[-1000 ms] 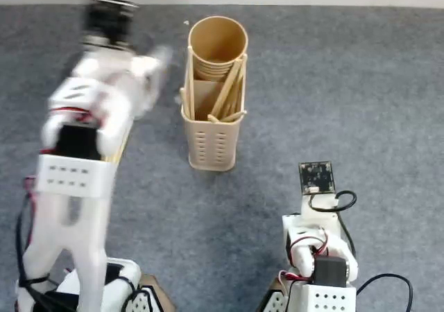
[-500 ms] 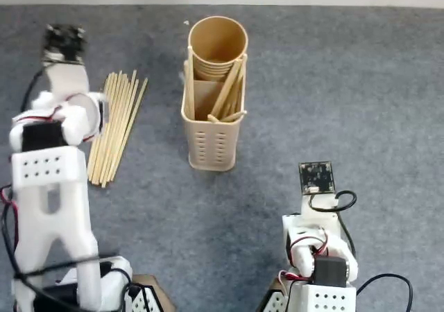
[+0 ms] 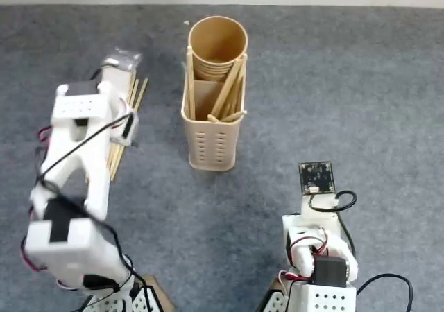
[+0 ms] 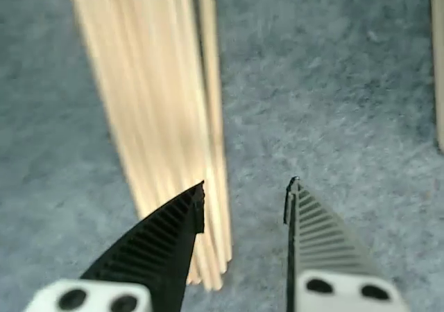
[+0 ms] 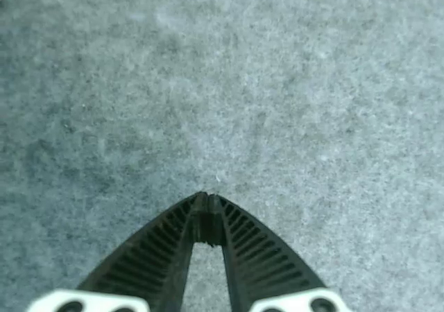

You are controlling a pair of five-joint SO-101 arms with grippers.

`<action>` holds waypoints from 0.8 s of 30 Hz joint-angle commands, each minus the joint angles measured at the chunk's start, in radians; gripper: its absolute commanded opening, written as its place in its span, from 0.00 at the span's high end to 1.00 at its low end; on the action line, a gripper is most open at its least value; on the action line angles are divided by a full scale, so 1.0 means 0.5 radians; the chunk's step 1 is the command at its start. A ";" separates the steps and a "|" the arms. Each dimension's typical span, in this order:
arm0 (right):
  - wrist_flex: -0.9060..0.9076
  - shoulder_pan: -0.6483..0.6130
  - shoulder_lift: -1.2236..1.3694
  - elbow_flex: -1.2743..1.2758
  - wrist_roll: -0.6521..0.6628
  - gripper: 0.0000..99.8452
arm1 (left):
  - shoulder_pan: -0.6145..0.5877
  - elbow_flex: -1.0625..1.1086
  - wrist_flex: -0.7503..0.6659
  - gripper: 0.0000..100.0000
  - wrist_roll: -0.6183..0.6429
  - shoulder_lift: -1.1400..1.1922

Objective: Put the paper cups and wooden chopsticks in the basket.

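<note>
Chopstick pickup: the wooden chopsticks (image 4: 152, 83) lie on the table just beside one finger of your spread left tool (image 4: 246, 187). Centre it over them, then close. Your right tool (image 5: 208, 200) is pressed together.

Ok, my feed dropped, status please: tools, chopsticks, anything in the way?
Left tool open over loose chopsticks, nothing gripped. Right tool shut, empty, over carpet. Basket holds cups plus stowed chopsticks. Nothing in the way.

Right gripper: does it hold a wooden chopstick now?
No, the right gripper is shut, with nothing between its fingertips.
</note>
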 commanded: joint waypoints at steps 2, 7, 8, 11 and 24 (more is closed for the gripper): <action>0.014 0.026 -0.026 0.305 0.012 0.99 | 0.103 -0.247 0.034 0.79 -0.040 0.207; 0.014 0.026 -0.026 0.305 0.012 0.99 | 0.097 -0.388 0.034 0.82 -0.043 0.397; 0.014 0.026 -0.026 0.305 0.012 0.99 | 0.091 -0.413 0.034 0.82 -0.043 0.428; 0.014 0.026 -0.026 0.305 0.012 0.99 | 0.029 -0.505 0.021 0.82 -0.040 0.517; 0.014 0.026 -0.026 0.305 0.012 0.99 | -0.087 -0.713 0.021 0.82 -0.046 0.799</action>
